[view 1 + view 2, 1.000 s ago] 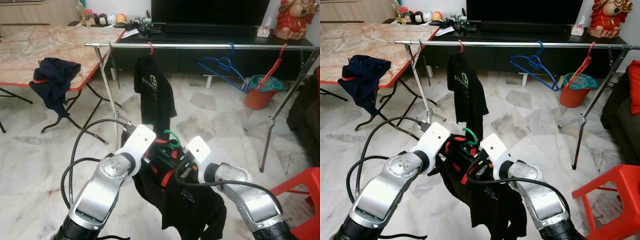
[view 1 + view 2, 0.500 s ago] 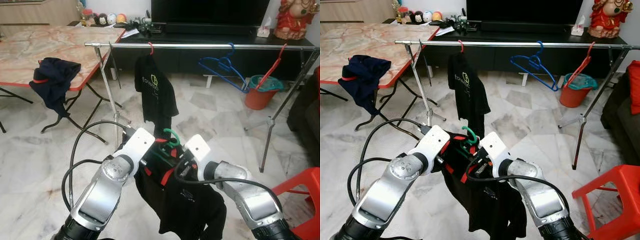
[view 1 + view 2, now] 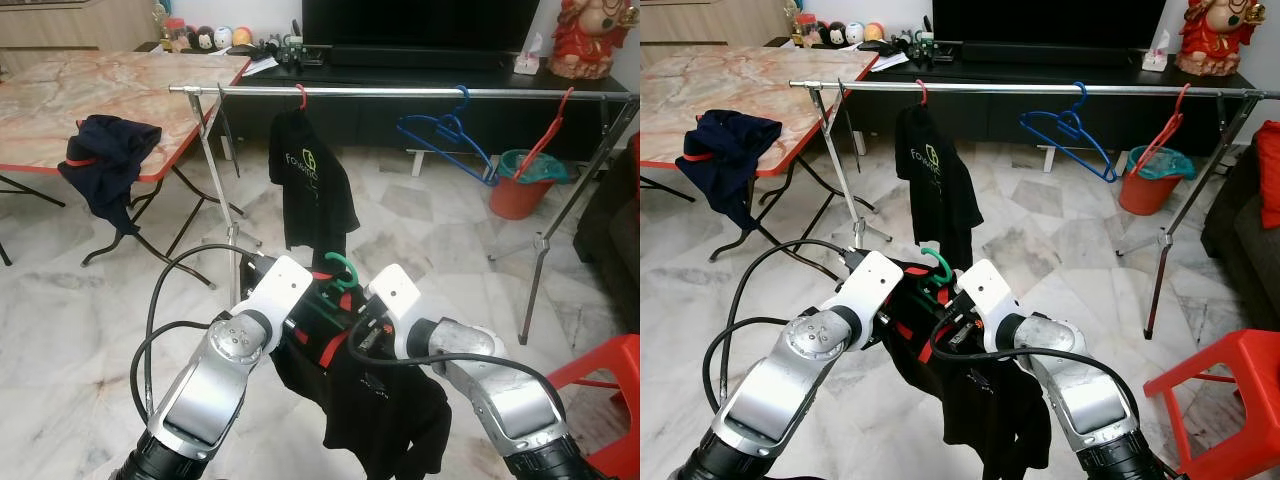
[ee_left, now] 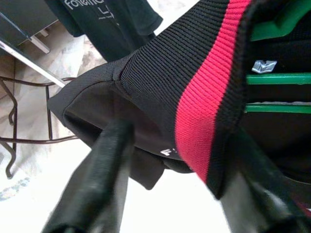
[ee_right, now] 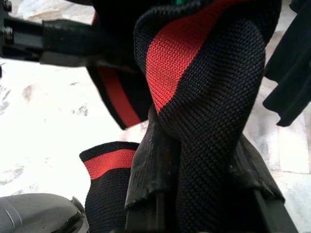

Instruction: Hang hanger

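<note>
Left eye view: a green hanger (image 3: 340, 272) bearing a black shirt (image 3: 370, 400) is held between the left gripper (image 3: 305, 300) and right gripper (image 3: 362, 322), only the right one's fingers clamped on the collar fabric. Beyond, a rail (image 3: 400, 92) carries another black shirt (image 3: 310, 185).

Head stereo pair: high vantage, facing forward and down over both arms toward the clothes rail (image 3: 400, 91); views overlap almost wholly. Left wrist camera: very near, looking along its fingers (image 4: 97, 179) at the black-and-red shirt (image 4: 204, 97). Right wrist camera: equally near, same shirt.
</note>
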